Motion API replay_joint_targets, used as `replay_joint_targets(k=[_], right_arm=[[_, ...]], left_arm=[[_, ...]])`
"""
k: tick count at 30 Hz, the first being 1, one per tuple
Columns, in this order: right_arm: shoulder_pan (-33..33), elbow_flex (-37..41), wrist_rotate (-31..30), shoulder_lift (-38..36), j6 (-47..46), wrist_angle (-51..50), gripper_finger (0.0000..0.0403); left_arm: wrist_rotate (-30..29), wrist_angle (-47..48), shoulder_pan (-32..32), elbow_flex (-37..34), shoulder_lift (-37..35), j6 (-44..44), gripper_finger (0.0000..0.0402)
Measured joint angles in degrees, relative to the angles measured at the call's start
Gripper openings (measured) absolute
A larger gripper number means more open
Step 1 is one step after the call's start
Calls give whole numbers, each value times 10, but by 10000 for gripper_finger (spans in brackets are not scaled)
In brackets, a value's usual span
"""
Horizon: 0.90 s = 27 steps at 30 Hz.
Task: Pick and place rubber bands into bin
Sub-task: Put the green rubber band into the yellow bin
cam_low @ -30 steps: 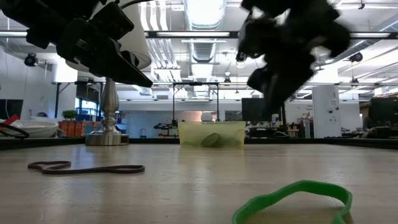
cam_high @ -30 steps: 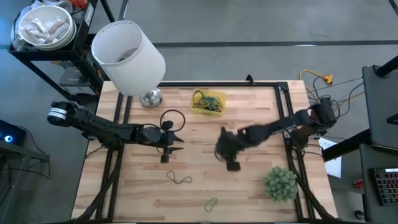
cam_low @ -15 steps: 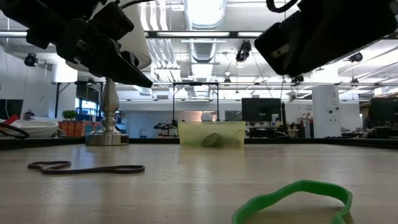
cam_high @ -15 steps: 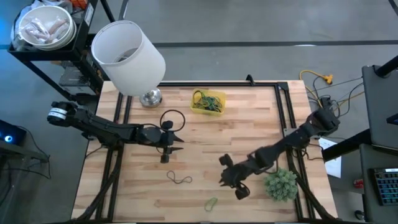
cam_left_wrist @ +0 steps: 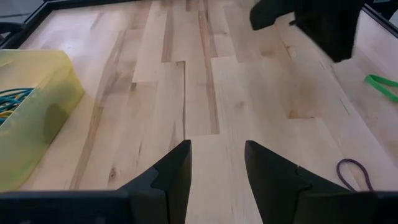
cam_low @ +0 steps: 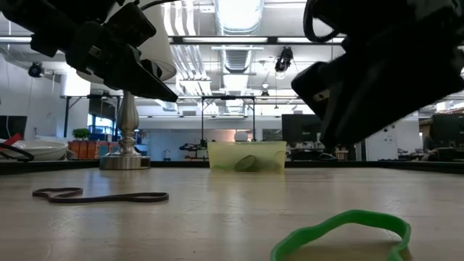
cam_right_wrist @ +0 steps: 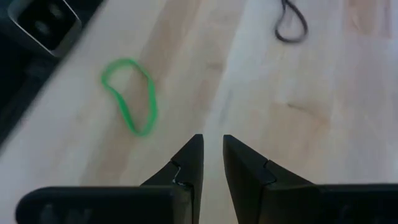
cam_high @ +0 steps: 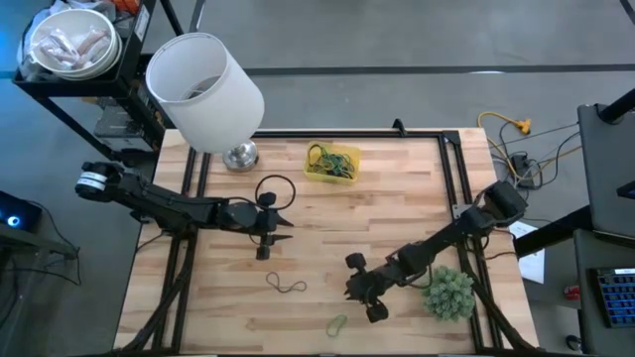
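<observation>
My right gripper (cam_high: 359,290) hangs above the worktop (cam_high: 397,198) toward its near edge, fingers (cam_right_wrist: 186,163) parted by a narrow gap and grasping nothing, the bare wood showing between them. My left gripper (cam_high: 286,222) waits over the left half of the worktop, its jaws partly open and empty. The bin (cam_high: 331,164) sits near the far edge, about midway along it, with a tangle of rubber bands inside. A loop of the arm's own black cable sticks out beside my left gripper, toward the far edge. A dark band (cam_high: 286,285) lies toward the near edge, and a green band (cam_high: 337,323) lies right by the near edge, close to my right gripper.
</observation>
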<state>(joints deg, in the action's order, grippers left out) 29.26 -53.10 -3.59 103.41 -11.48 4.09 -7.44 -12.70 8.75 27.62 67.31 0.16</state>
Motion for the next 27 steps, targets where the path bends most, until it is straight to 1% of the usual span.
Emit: replay_joint_targets(k=[3,6,9,18,23,27], right_arm=[[1,0,23,8,-6,36,57],[6,0,25,24,-5,83,57],[10,-1,26,42,-6,111,68],[26,-32,20,55,-21,110,122],[47,-35,17,67,-25,121,142],[61,-49,-21,111,-47,117,149]], left_arm=[[0,0,0,0,0,0,135],[0,0,0,0,0,0,135],[0,1,0,0,0,0,135],[0,3,0,0,0,0,135],[0,3,0,0,0,0,135],[0,3,0,0,0,0,135]])
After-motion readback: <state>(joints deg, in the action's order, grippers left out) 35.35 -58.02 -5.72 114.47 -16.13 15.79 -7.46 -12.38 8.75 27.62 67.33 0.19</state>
